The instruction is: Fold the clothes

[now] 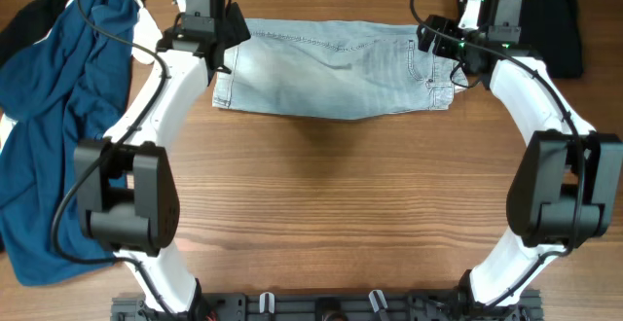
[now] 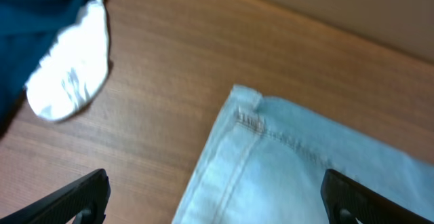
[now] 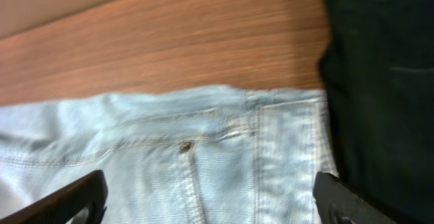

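Observation:
The pale light-blue denim shorts (image 1: pixel 331 68) lie flat at the far middle of the table, waistband to the right. My left gripper (image 1: pixel 216 47) is open and hovers over the shorts' far left hem corner (image 2: pixel 251 115). My right gripper (image 1: pixel 440 47) is open over the waistband and pocket corner (image 3: pixel 258 149) at the far right. Neither holds any cloth.
A deep-blue garment (image 1: pixel 49 117) is heaped at the left, with a white cloth (image 2: pixel 71 75) beside it. A black garment (image 1: pixel 555 24) lies at the far right, next to the waistband (image 3: pixel 380 81). Bare wood lies in front of the shorts.

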{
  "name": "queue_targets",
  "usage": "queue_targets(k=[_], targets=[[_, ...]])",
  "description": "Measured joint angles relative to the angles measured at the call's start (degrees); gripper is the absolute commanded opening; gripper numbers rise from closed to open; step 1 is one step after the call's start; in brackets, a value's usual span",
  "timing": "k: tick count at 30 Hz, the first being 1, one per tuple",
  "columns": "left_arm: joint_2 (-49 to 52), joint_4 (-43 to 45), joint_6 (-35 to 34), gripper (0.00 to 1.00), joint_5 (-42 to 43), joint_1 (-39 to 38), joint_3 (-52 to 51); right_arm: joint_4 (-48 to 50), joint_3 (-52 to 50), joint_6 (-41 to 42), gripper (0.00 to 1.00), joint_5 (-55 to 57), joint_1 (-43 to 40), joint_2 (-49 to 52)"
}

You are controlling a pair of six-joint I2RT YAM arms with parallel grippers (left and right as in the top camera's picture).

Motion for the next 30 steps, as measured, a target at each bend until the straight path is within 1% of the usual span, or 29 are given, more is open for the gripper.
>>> queue_targets(k=[2,3,7,11,16,18,22,23,25,26,27,30], targets=[[-0.13,-1.95,0.42,1.0,2.58,0.9,0.0,-1.22,0.13,-1.75,0.84,-0.92,1.53,0.15],[-0.11,-2.75,0.66,1.0,3.5,1.42,0.0,-1.2,0.13,-2.36,0.78,-1.38,3.13,0.74],[-0.11,-5.27,1.97,1.0,6.27,4.42,0.0,0.5,0.2,-3.41,0.73,-2.12,7.72,5.25],[-0.11,-6.51,4.87,1.0,7.04,4.83,0.0,1.22,0.2,-3.37,0.7,-2.34,10.58,10.93],[-0.11,-7.41,6.21,1.0,7.32,4.79,0.0,0.55,0.55,-4.15,0.71,-2.03,12.81,11.26],[-0.13,-7.43,6.36,1.0,7.32,4.79,0.0,0.5,0.57,-5.07,0.72,-1.6,14.82,11.28],[-0.11,-8.09,6.38,1.0,7.32,4.79,0.0,-0.79,1.05,-6.32,0.8,-1.18,18.4,11.3],[-0.11,-8.41,6.38,1.0,7.32,4.79,0.0,-2.89,2.27,-6.4,0.81,-1.22,18.91,11.5],[-0.11,-8.87,6.38,1.0,7.34,4.79,0.0,-7.32,5.11,-6.32,0.87,-1.51,18.86,12.13],[-0.11,-9.22,6.38,1.0,7.34,4.79,0.0,-10.23,7.54,-6.29,0.95,-1.84,18.53,12.55],[-0.11,-9.51,6.4,1.0,7.37,4.79,0.0,-12.52,9.6,-6.36,1.0,-2.08,18.14,12.68],[-0.11,-10.29,7.04,1.0,9.55,4.79,0.0,-24.15,19.93,-6.34,0.99,-2.69,14.47,12.74]])
